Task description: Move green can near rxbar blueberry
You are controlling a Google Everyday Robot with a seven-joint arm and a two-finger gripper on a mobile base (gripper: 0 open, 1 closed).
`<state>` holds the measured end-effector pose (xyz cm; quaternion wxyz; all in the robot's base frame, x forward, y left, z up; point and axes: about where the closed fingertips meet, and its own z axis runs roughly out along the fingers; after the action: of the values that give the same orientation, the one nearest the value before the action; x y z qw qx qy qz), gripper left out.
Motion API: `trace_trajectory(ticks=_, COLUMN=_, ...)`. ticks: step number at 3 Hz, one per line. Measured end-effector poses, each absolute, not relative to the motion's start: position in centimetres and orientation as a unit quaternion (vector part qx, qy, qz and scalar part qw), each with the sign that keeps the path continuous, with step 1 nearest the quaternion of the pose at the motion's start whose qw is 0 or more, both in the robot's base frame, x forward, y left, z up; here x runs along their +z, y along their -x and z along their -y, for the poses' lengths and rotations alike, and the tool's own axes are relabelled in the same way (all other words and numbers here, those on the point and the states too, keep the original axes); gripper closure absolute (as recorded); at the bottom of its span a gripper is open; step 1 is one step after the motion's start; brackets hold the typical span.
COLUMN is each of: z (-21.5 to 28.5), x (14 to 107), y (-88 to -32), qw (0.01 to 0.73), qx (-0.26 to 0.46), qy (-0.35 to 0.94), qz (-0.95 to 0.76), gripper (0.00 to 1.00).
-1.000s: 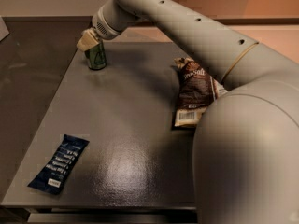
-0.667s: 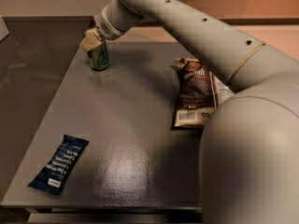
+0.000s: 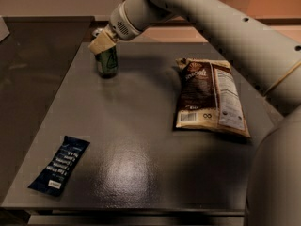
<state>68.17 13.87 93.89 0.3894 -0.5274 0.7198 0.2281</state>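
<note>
Three things on the table: green can, rxbar blueberry, chip bag.
Green can: upright, left of the chip bag and farther back than it.
Rxbar blueberry: lying flat, well to the left of the chip bag and nearer the camera, so well apart from the can.
Gripper: left of the chip bag and behind it, set over the can's top and upper side.
Gripper state: clamped on the can.
Step, as judged: just past the pick, with most of the carry toward the bar not yet done.
Risk, tipping: a high or off-centre hold could topple the can when it is lifted or set down.
Risk, slipping: smooth metal may slide out of a weak grip during the long carry.
Risk, overshoot: setting the can down on the wrapper would shove or crush the bar.
Hidden: part of the can's rim and top, and most of its logo.
Cut off: the arm runs out of view to the right of the chip bag.
</note>
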Motion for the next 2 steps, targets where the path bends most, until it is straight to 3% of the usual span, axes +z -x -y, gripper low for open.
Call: trace_trajectory(ticks=2, z=-8.8, x=95.3, y=-59.4, qw=0.380, qx=0.263, qy=0.607, qz=-0.646, gripper=1.00)
